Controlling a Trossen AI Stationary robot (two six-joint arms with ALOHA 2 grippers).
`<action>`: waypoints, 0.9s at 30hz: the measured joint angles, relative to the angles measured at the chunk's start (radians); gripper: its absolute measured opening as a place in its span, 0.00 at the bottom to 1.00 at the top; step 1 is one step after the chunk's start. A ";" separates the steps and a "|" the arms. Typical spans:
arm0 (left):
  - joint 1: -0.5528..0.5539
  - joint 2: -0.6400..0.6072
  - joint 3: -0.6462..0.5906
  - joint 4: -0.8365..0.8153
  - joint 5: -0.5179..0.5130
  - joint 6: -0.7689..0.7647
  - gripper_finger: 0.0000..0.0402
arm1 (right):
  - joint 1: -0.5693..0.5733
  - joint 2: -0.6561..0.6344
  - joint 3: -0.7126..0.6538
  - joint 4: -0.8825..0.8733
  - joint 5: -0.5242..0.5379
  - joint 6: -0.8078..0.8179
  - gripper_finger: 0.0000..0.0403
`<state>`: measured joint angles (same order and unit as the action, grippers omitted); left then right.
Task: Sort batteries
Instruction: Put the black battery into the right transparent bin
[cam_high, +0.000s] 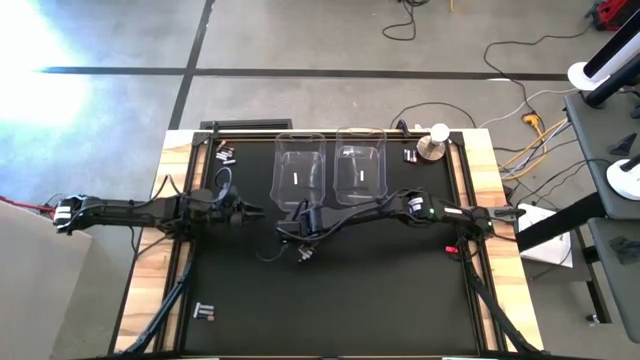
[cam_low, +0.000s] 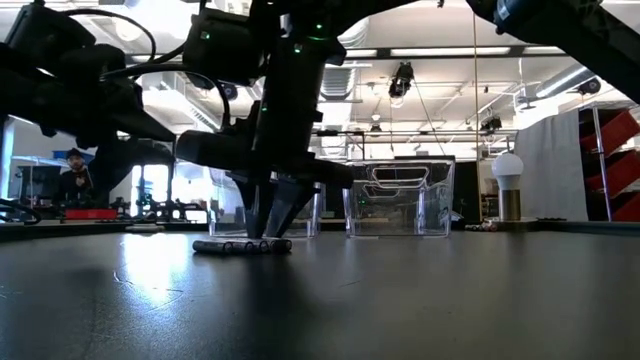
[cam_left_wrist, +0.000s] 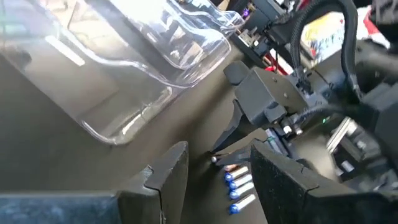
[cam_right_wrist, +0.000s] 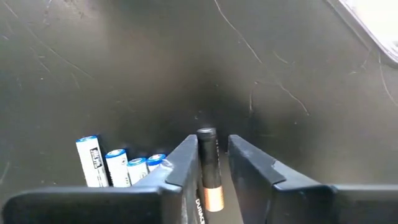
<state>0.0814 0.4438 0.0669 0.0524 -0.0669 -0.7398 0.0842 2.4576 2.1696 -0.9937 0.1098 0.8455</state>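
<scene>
A small row of batteries (cam_high: 303, 252) lies on the black mat in front of two clear bins (cam_high: 298, 170) (cam_high: 360, 165). My right gripper (cam_high: 300, 243) points down at this row, open. In the right wrist view its fingers (cam_right_wrist: 186, 165) stand on either side of a dark battery with a copper band (cam_right_wrist: 208, 163). Several white batteries with blue tips (cam_right_wrist: 118, 165) lie side by side just beside it. My left gripper (cam_high: 250, 212) hovers open a little to the left; its wrist view shows the same row (cam_left_wrist: 239, 186) and the right gripper (cam_left_wrist: 214, 155). My right gripper comes from above, pointing down, with the dark battery lying flat on the mat lengthwise between its fingers. One finger (cam_right_wrist: 189, 158) lies along the battery's side (cam_right_wrist: 203, 155). A narrow gap shows at the other finger. The battery is not lifted.
Each clear bin is empty. More batteries lie at the mat's far left (cam_high: 225, 153), far right (cam_high: 410, 155) and near left (cam_high: 205, 313). A white bulb on a round base (cam_high: 437, 142) stands at the far right. A person (cam_low: 72, 175) sits behind the table.
</scene>
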 joint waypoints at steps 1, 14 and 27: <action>0.000 0.000 0.000 0.000 0.000 -0.016 0.39 | 0.000 0.000 -0.004 0.002 0.002 0.000 0.18; 0.000 0.000 0.000 0.023 0.000 -0.029 0.39 | 0.000 -0.002 -0.008 0.003 -0.001 0.024 0.08; 0.000 0.000 0.000 0.022 -0.001 -0.029 0.39 | -0.005 -0.143 0.013 0.007 0.072 0.106 0.07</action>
<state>0.0814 0.4438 0.0669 0.0746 -0.0677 -0.7685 0.0794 2.3142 2.1828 -0.9863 0.1815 0.9512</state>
